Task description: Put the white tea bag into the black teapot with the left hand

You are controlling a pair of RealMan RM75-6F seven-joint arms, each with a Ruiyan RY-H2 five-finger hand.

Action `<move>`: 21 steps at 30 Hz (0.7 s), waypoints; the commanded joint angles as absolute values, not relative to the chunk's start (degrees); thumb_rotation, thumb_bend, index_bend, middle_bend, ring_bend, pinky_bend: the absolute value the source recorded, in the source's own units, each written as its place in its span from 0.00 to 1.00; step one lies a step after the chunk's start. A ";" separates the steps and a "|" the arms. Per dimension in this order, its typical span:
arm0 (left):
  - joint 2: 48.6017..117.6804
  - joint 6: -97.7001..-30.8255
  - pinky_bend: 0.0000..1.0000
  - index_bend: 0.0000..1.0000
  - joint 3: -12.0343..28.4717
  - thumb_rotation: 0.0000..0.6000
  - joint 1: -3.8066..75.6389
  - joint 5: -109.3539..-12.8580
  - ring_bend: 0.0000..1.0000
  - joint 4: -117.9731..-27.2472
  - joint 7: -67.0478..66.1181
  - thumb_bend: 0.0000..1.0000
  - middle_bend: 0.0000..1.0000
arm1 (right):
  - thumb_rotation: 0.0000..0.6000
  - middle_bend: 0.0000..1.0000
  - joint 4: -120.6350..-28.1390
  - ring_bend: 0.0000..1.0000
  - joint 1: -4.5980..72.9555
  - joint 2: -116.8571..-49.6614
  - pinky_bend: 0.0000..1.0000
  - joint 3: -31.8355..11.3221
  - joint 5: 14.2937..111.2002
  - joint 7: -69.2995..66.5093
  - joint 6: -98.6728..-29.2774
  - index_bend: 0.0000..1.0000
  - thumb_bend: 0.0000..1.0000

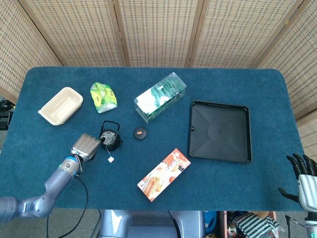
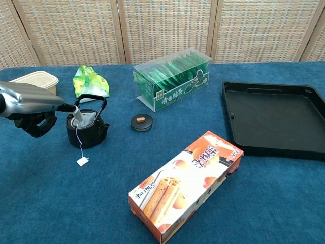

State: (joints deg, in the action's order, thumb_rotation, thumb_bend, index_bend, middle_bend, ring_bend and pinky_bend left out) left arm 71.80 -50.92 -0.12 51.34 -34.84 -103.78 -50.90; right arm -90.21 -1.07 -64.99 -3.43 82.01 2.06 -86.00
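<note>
The black teapot (image 2: 87,129) (image 1: 111,138) stands lidless at the table's left. The white tea bag (image 2: 81,117) lies in its mouth. Its string runs over the rim to the paper tag (image 2: 82,161) (image 1: 111,159) on the cloth. My left hand (image 2: 31,108) (image 1: 86,147) is just left of the pot, and one outstretched white fingertip (image 2: 69,107) presses on the bag. My right hand (image 1: 302,179) hangs off the table's front right corner, fingers spread, holding nothing.
The small round teapot lid (image 2: 141,122) lies right of the pot. Behind it are a clear box of green tea bags (image 2: 172,81), a green pouch (image 2: 90,81) and a beige container (image 2: 30,78). A biscuit box (image 2: 185,183) lies in front, a black tray (image 2: 274,119) at right.
</note>
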 commanded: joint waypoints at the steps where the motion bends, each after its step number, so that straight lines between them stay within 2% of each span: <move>1: 72.93 -50.58 0.65 0.14 -0.66 1.00 52.49 -33.21 0.72 -102.74 -51.26 0.94 0.79 | 1.00 0.20 -90.11 0.01 -1.12 -65.02 0.12 -3.41 82.01 1.97 -86.03 0.17 0.00; 14: 74.73 -50.84 0.65 0.14 -3.23 1.00 55.97 -27.97 0.72 -100.99 -51.22 0.94 0.79 | 1.00 0.20 -89.82 0.01 -1.40 -65.14 0.12 -3.30 81.96 1.66 -86.18 0.17 0.00; 21: 73.66 -53.34 0.65 0.14 -3.01 1.00 55.27 -31.49 0.72 -102.89 -48.34 0.94 0.79 | 1.00 0.20 -89.88 0.01 -1.50 -65.11 0.12 -3.30 82.06 1.68 -86.38 0.17 0.00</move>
State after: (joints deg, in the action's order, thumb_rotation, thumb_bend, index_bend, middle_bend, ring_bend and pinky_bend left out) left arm 74.17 -52.41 -3.19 55.76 -30.06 -102.14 -49.41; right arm -89.88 -1.50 -65.12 -3.30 82.06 1.68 -86.38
